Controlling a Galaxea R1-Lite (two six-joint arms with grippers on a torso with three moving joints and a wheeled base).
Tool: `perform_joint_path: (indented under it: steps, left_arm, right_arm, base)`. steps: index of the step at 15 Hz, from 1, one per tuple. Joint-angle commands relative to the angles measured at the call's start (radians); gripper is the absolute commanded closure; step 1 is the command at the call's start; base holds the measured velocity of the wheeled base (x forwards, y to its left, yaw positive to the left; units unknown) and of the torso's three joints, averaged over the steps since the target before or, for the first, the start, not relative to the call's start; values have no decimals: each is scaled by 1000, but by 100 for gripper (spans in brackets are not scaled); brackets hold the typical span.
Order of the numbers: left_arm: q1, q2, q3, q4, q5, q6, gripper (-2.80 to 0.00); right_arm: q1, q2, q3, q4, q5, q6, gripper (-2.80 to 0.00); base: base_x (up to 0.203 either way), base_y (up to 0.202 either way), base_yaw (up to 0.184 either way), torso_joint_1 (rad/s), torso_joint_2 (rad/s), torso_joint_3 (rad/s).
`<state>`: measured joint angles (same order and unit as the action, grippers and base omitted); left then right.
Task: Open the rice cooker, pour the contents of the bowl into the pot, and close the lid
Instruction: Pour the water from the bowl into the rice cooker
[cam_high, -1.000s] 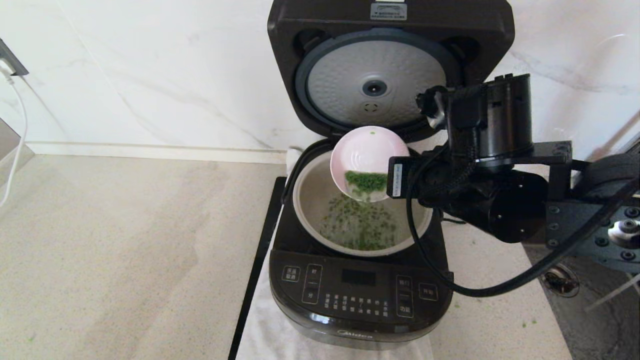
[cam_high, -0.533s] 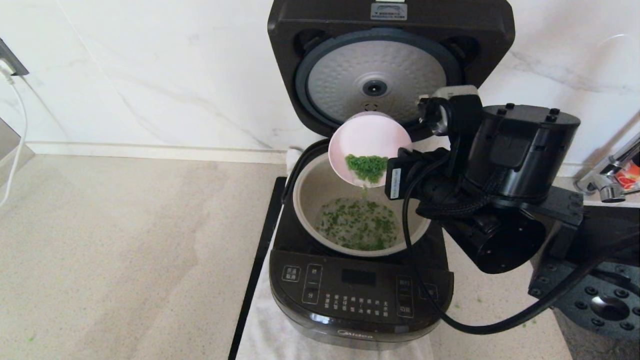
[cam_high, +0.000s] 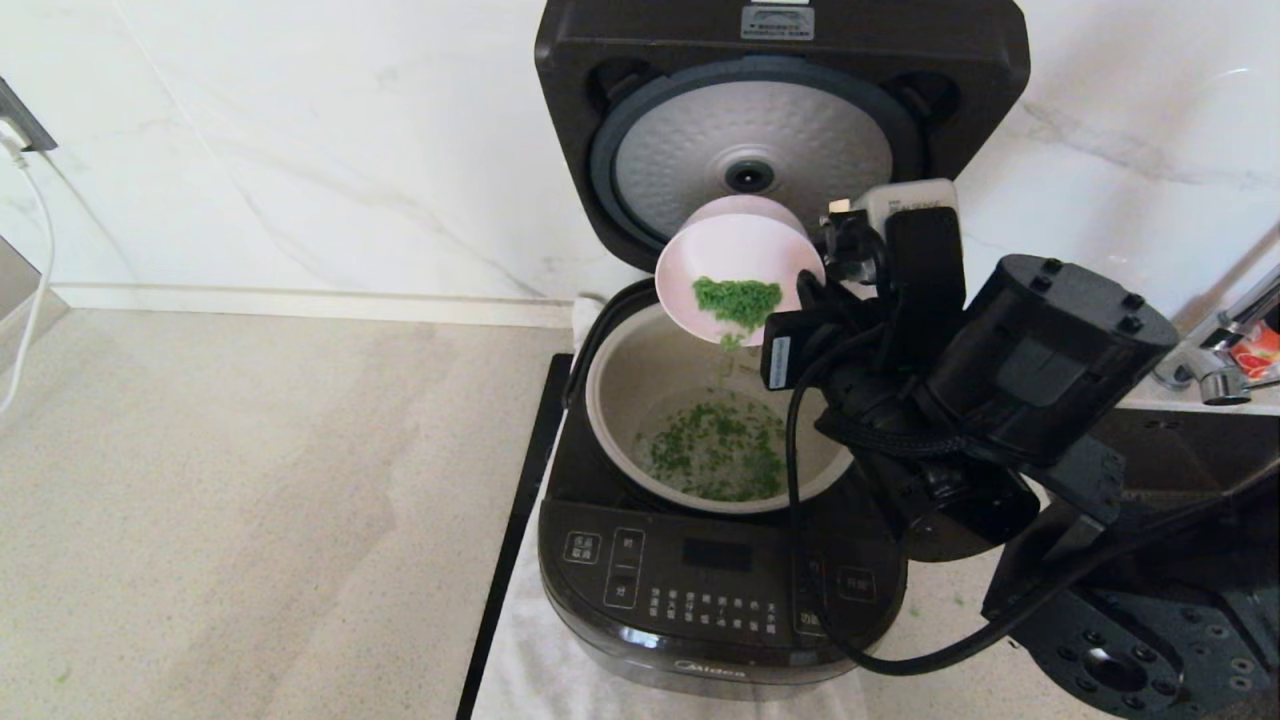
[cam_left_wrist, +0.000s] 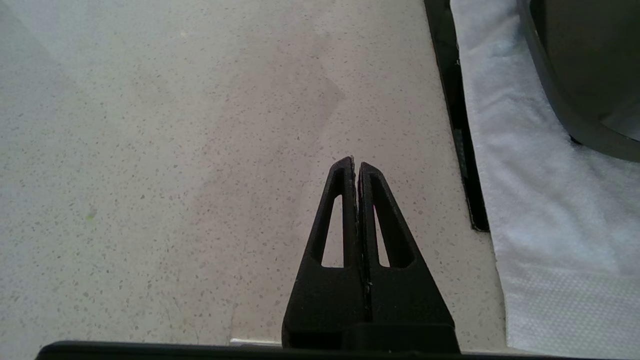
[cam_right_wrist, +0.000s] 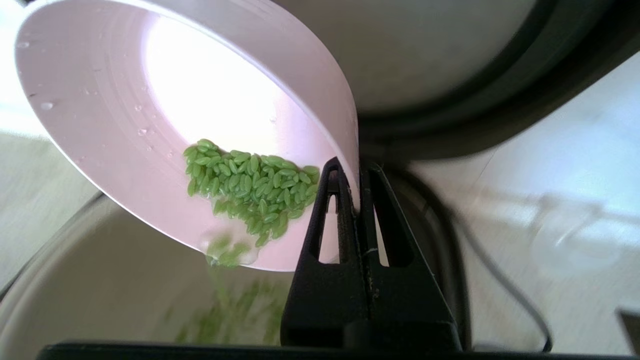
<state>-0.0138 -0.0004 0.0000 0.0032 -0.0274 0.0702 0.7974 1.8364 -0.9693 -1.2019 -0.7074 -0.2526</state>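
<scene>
The right gripper, pinching the rim of the small pale pink bowl, holds it steeply tilted directly above the round grey-beige pot, green bits sliding toward its lowest edge, while the left gripper rests pressed together.

Layout: rice cooker on a cloth, lid raised behind the pot.

The cooker stands at the right of the counter, before the wall. The bowl hangs tilted above the pot's rear rim, before the lid's underside, with the right gripper at its right edge. Green bits lie in the bowl's lower side; more lie in the pot. The left gripper sits above bare counter, left of the cloth.
</scene>
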Motion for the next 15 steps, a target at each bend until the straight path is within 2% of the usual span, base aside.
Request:
perform_joint_path:
  steps: [1, 3, 8, 11, 13, 15]
  left_arm:
    - [0, -1, 2, 0, 0, 0, 0]
    - [0, 0, 2, 0, 0, 0, 0]
    - [0, 0, 2, -1, 0, 0, 0]
    - [0, 0, 2, 0, 0, 0, 0]
    - [0, 0, 2, 0, 0, 0, 0]
    - [0, 0, 2, 0, 0, 0, 0]
  right_arm:
    - [5, 64, 15, -165, -9, -90, 0]
    - [19, 82, 6, -206, -10, -117, 0]
    - [26, 100, -11, -183, -38, -131, 0]
    - [39, 76, -17, -69, -54, -114, 0]
    - [49, 45, -52, 34, -79, -75, 0]
    - [56, -16, -82, 222, -89, 4, 0]
  base:
    - [0, 0, 0, 0, 0, 0]
    - [0, 0, 0, 0, 0, 0]
    - [0, 0, 0, 0, 0, 0]
    - [0, 0, 0, 0, 0, 0]
    - [0, 0, 0, 0, 0, 0]
    - [0, 0, 0, 0, 0, 0]
